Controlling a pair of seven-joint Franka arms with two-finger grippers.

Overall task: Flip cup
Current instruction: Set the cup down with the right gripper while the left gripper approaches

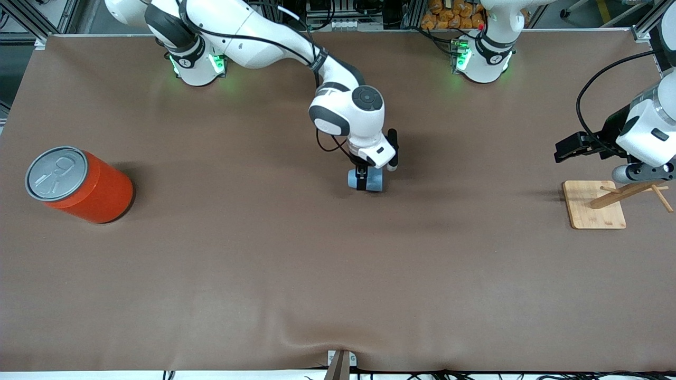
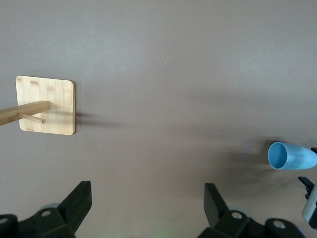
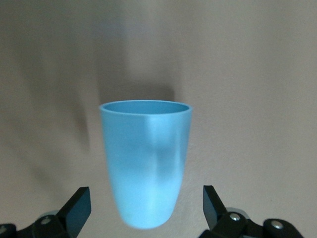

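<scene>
Cup (image 1: 365, 180) lies on its side mid-worktop (image 1: 274, 264), between the spread fingers of the right gripper (image 1: 362, 179), which do not yet touch it (approach step, I judge). Next the fingers must close on its wall, then lift and turn it. Left gripper (image 2: 147, 206) waits, fingers open, high over bare table beside the bamboo stand (image 1: 594, 203).

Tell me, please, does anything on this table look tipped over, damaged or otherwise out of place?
Only the cup: it lies on its side mid-table, mouth toward the left arm's end, between the open fingers of the right gripper. The orange can and wooden stand look upright and intact.
</scene>
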